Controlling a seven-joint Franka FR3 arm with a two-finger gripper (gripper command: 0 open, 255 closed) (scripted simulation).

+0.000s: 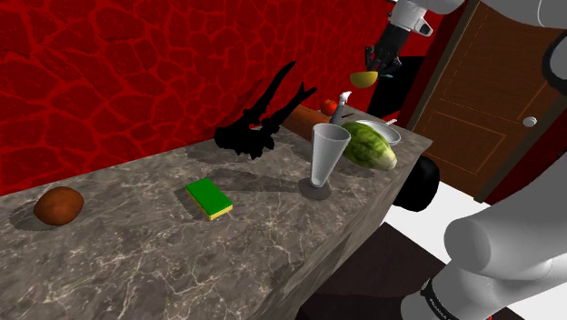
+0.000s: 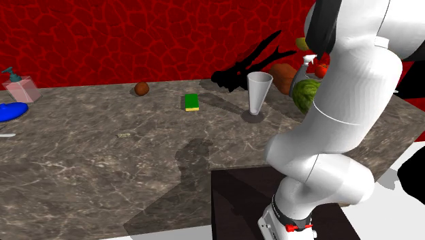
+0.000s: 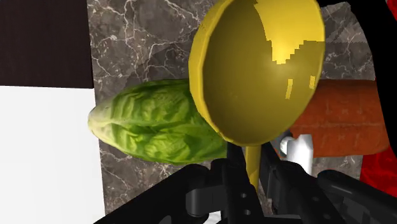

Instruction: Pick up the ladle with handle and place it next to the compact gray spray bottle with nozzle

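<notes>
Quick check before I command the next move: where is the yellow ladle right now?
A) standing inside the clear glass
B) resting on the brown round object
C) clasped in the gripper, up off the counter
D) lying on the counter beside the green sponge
C: in the wrist view the ladle's handle is clasped by the gripper, and the shoulder view shows it hanging in the air above the far end of the counter.

Red veined wall (image 1: 109, 73), marble counter (image 1: 182, 264), brown door (image 1: 491, 100)
</notes>
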